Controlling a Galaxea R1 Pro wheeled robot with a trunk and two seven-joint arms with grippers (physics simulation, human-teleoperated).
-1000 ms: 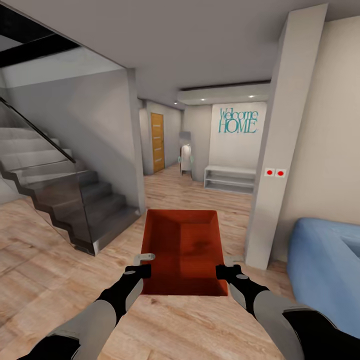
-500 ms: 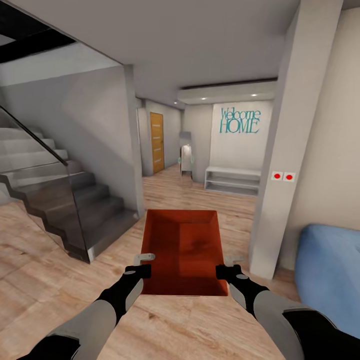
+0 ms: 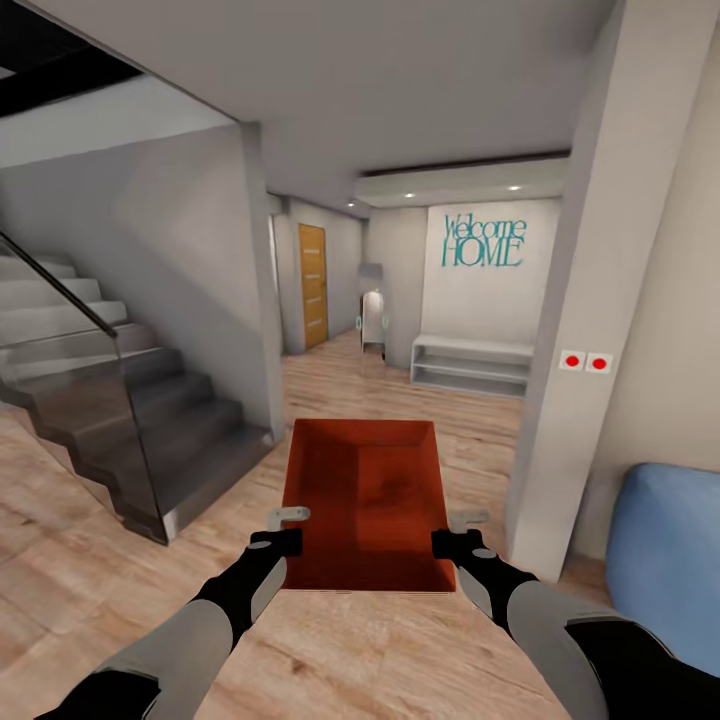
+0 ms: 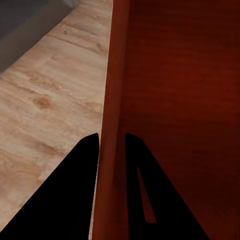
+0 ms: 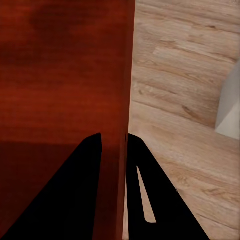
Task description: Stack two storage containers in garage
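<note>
Left gripper [image 3: 286, 527] pinches left wall of storage container [image 3: 365, 500]; right gripper [image 3: 455, 530] pinches right wall. Opposed grips keep container level, open top up, clear of wood floor [image 3: 400, 660]. You face hallway; wooden door [image 3: 314, 285] ahead, pillar [image 3: 590, 330] close right.
</note>
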